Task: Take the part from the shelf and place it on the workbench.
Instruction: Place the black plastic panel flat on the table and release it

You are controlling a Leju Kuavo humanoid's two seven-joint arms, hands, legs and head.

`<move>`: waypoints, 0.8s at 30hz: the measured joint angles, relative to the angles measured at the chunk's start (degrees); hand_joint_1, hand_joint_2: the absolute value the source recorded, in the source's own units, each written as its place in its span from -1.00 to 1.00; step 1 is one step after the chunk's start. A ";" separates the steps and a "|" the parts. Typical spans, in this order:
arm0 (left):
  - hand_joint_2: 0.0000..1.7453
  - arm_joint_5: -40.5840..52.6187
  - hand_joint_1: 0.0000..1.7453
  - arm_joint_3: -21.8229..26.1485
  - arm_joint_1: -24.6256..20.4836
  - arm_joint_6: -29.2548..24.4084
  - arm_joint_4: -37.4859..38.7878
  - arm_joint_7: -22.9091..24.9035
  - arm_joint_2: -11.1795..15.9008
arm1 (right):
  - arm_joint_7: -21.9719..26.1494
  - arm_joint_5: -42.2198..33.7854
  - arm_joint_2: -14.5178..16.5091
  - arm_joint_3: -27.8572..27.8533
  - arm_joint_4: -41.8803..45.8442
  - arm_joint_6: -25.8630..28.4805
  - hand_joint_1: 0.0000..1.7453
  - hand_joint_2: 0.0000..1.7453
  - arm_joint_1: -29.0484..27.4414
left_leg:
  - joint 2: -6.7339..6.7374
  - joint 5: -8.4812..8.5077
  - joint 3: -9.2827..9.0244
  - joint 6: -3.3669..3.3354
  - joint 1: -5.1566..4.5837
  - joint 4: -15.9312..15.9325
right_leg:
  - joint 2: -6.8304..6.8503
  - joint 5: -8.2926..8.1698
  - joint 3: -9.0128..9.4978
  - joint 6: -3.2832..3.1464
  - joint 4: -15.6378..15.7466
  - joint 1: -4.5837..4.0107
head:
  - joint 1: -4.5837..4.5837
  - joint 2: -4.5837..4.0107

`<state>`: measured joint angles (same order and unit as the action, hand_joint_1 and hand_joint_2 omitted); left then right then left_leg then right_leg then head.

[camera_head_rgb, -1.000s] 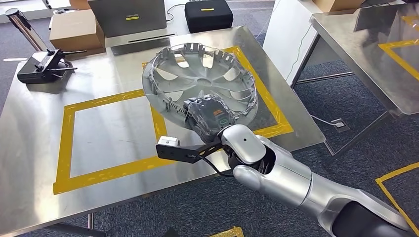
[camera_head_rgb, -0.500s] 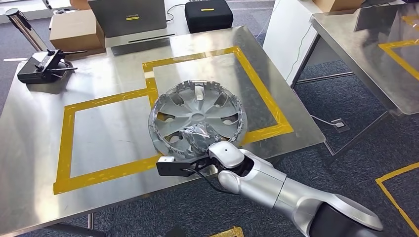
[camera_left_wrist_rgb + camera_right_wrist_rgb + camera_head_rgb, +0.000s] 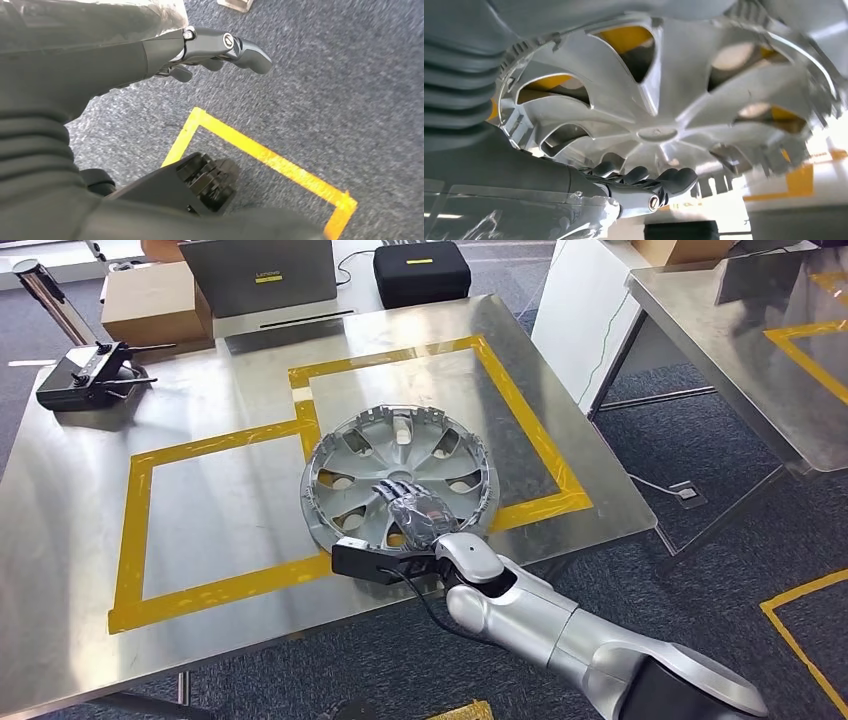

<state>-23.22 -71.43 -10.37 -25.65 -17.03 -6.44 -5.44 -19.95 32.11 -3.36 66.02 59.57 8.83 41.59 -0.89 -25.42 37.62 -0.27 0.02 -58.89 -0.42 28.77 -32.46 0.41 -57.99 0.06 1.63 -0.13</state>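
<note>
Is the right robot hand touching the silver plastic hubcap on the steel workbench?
Cannot tell. In the head view the right robot hand overlaps the silver plastic hubcap; the right wrist view shows its fingers close, with neither contact nor gap plain.

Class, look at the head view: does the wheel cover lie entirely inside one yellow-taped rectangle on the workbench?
No. The wheel cover straddles the yellow tape shared by the two rectangles on the workbench, covering part of that line.
</note>
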 joint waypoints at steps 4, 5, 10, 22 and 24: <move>-1.00 -1.08 -1.00 1.02 0.55 -1.37 0.18 -2.88 0.08 | 3.13 -5.45 -1.31 -2.74 5.35 6.42 -1.00 -1.00 -1.41 | 0.02 -0.01 -0.07 0.01 0.00 0.00 | -0.03 0.01 0.05 -0.01 0.01 0.00 | -0.01 0.00; -1.00 -1.53 -1.00 1.40 0.74 -1.78 0.22 -3.71 0.10 | 4.52 -7.42 -1.76 -3.54 7.31 8.10 -1.00 -1.00 -2.11 | 0.02 -0.02 -0.09 0.02 0.00 0.00 | -0.03 0.01 0.07 -0.01 0.01 0.00 | -0.01 0.00; -1.00 -4.22 -1.00 3.58 2.20 -3.10 0.46 -7.04 0.33 | 15.62 -21.96 -4.48 -9.55 22.62 16.12 -1.00 -1.00 -6.78 | 0.06 -0.11 -0.22 0.15 0.01 0.01 | -0.09 0.07 0.15 -0.09 0.02 0.01 | -0.01 0.00; -1.00 -8.10 -1.00 7.18 4.13 -4.65 0.79 -7.90 0.56 | 33.74 -40.94 -9.49 -17.41 51.67 19.22 -1.00 -1.00 -17.74 | 0.07 -0.17 -0.44 0.19 0.01 0.09 | -0.08 0.15 0.32 -0.17 0.04 0.00 | 0.00 0.00; -1.00 -8.30 -1.00 7.55 4.33 -5.08 0.81 -7.64 0.56 | 34.98 -41.71 -10.10 -18.10 54.54 19.10 -1.00 -1.00 -19.33 | 0.07 -0.19 -0.46 0.20 0.01 0.10 | -0.08 0.18 0.34 -0.20 0.04 0.00 | 0.01 0.00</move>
<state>-31.52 -63.88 -6.04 -30.74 -16.22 -14.08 -4.87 15.03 -9.60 -13.46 47.92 114.11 27.93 22.26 -0.82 -25.61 37.15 -0.07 0.02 -58.79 -0.50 28.95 -32.12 0.21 -57.95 0.06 1.63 -0.13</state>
